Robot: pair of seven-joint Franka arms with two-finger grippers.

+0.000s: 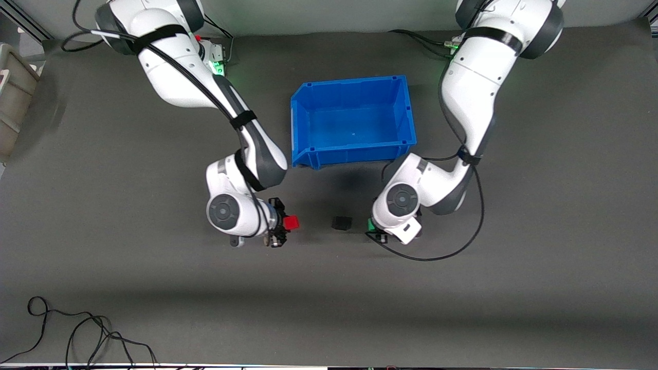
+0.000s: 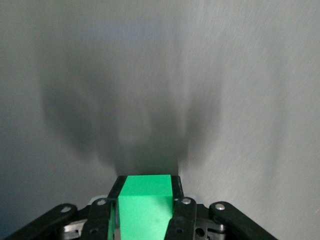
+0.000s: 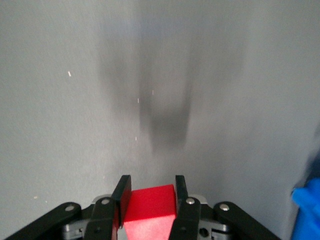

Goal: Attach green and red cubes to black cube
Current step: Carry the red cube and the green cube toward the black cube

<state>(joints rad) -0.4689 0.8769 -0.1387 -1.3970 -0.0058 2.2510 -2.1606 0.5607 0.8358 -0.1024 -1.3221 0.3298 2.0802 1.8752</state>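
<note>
The black cube sits on the grey mat, nearer the front camera than the blue bin. My right gripper is shut on the red cube and holds it beside the black cube, toward the right arm's end; the right wrist view shows the red cube between the fingers. My left gripper is shut on the green cube, beside the black cube toward the left arm's end; the left wrist view shows the green cube clamped between the fingers. Both coloured cubes stand apart from the black cube.
The blue bin stands open and empty between the arms, its corner showing in the right wrist view. A beige box stands at the right arm's end of the table. Loose cables lie near the front edge.
</note>
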